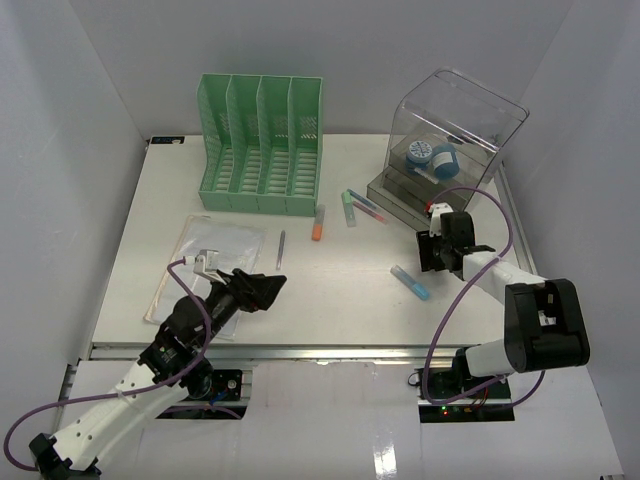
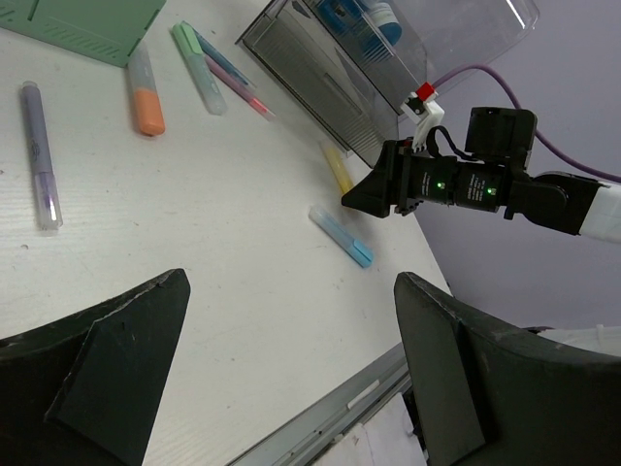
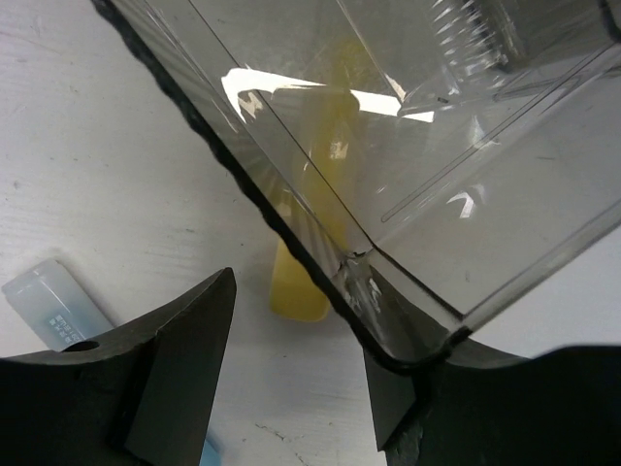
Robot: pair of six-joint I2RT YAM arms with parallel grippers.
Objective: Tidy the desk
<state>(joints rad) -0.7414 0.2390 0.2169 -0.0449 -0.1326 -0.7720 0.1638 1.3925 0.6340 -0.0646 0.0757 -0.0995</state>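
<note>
The white desk point(image 1: 340, 290) holds scattered pens. A blue highlighter point(image 1: 410, 283) lies front right and also shows in the left wrist view point(image 2: 342, 236). A yellow highlighter point(image 3: 306, 262) lies against the clear box point(image 3: 417, 146). My right gripper point(image 1: 432, 250) is open and low at that box's front corner, with the yellow highlighter's end just ahead of its gap point(image 3: 301, 330). My left gripper point(image 1: 262, 290) is open and empty above the desk's front left point(image 2: 291, 291). An orange highlighter point(image 1: 317, 223), a green highlighter point(image 1: 349, 208) and a purple pen point(image 1: 281, 248) lie mid-desk.
A green file organizer point(image 1: 262, 145) stands at the back. The clear box point(image 1: 445, 150) at back right holds tape rolls. A plastic sleeve point(image 1: 205, 265) lies front left beside my left arm. A pink pen point(image 1: 367, 208) lies by the green highlighter. The metal rail point(image 1: 330, 352) runs along the front.
</note>
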